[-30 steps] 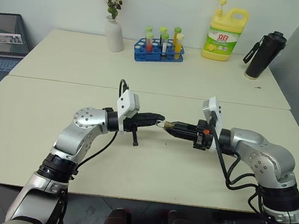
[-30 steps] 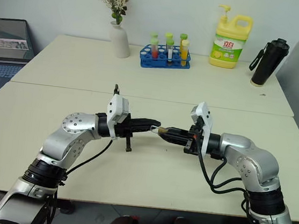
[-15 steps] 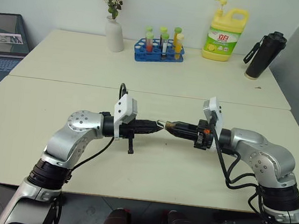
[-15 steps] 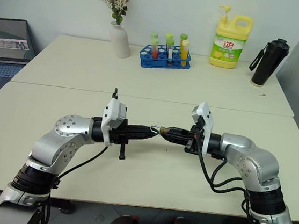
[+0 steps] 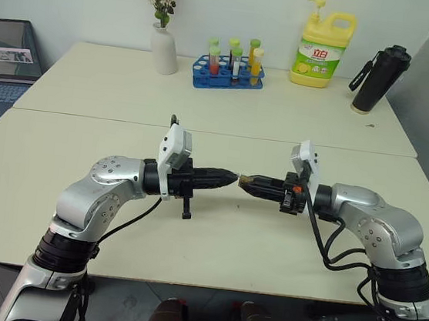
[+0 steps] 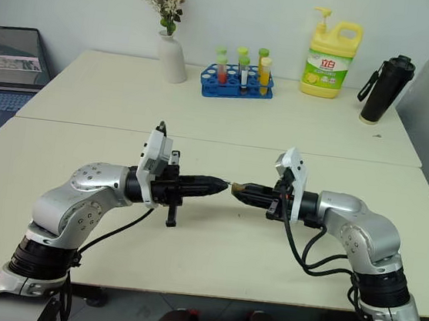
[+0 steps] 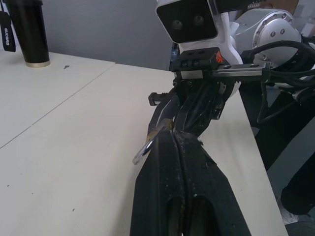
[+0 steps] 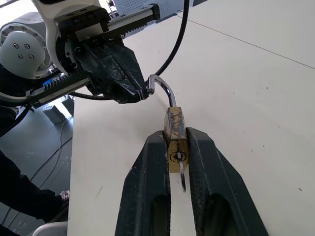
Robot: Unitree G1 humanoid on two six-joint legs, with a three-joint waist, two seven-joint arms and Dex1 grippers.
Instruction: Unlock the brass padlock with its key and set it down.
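The two arms are meeting tip to tip in the air over the near table point(image 5: 212, 253), and the whole job is hanging on one very small pinch. The right gripper point(image 8: 178, 147) is squeezing the brass padlock point(image 8: 175, 133) between its fingers, with the key point(image 8: 181, 178) sitting in the keyhole at the lock's near end and jutting back between them. The left gripper point(image 7: 172, 140) is pressed fully together on nothing, its fingertips against the side of the silver shackle point(image 8: 164, 89), which is arching out of the body toward it. To my eye the shackle is looking lifted out on one side, though I cannot tell for certain that it is free. The danger is that either arm tugs or twists: the thin shackle could slide off the outside of the left fingertips, or the little block could pivot and slip from the right pinch and drop to the table. The key, held by nothing but the lock, could also fall out.
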